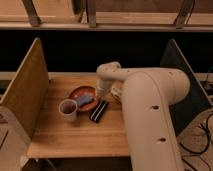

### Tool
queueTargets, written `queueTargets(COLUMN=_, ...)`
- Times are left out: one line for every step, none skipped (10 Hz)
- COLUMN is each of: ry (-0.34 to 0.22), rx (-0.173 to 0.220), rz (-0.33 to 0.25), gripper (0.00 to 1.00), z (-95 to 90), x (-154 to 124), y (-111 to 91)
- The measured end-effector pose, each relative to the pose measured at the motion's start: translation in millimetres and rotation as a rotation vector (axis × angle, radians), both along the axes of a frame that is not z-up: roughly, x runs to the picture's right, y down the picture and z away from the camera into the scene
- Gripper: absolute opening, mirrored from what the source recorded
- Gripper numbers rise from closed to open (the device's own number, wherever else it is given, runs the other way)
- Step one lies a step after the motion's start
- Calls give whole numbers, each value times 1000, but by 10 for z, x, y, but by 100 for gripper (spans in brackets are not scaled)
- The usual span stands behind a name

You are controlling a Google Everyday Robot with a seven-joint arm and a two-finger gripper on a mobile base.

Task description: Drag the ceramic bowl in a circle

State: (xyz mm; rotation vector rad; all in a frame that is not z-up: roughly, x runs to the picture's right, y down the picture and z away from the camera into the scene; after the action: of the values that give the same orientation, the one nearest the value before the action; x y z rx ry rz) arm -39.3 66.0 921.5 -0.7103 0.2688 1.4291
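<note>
One camera view, from above the wooden table (75, 142) (an upright wooden panel (25, 92) at its left edge). Near the middle of it, the ceramic bowl (79, 93) with a blue piece (86, 100) inside, a white cup (68, 110) just beside its front-left rim, a dark ridged object (99, 111) near its front-right. At the bowl's right rim, the gripper (102, 92), pressed together under the bulky cream arm (150, 110); rim pinched or not, cannot tell.
</note>
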Motion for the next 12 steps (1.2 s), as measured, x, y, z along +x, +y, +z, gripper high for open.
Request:
queueTargets(ry=-14, rx=-1, rz=-17, gripper=0, z=-59, x=-31, y=33)
queueTargets(ry=-23, rx=3, rz=-33, gripper=0, z=-114, x=-50, y=68)
queueTargets(ry=-22, rx=4, rz=-41, gripper=0, z=-126, x=-37, y=86)
queueTargets(ry=-11, rx=0, rz=-42, gripper=0, z=-128, x=21, y=117)
queueTargets(ry=16, rx=-4, rz=-41, gripper=0, z=-108, x=134, y=131)
queueTargets(ry=63, rx=-5, rz=-33, gripper=0, z=-51, x=324, y=108)
queueTargets(ry=96, rx=3, rz=-29, gripper=0, z=-4, x=457, y=53)
queueTargets(ry=136, rx=14, rz=-25, gripper=0, z=74, x=589, y=-52)
queueTargets(ry=157, rx=21, rz=-31, gripper=0, z=148, x=623, y=-141)
queueTargets(ry=168, rx=25, rz=-44, gripper=0, z=216, x=597, y=-210)
queueTargets(ry=170, rx=25, rz=-64, gripper=0, z=270, x=541, y=-246)
queueTargets(ry=159, rx=25, rz=-104, gripper=0, z=342, x=403, y=-282)
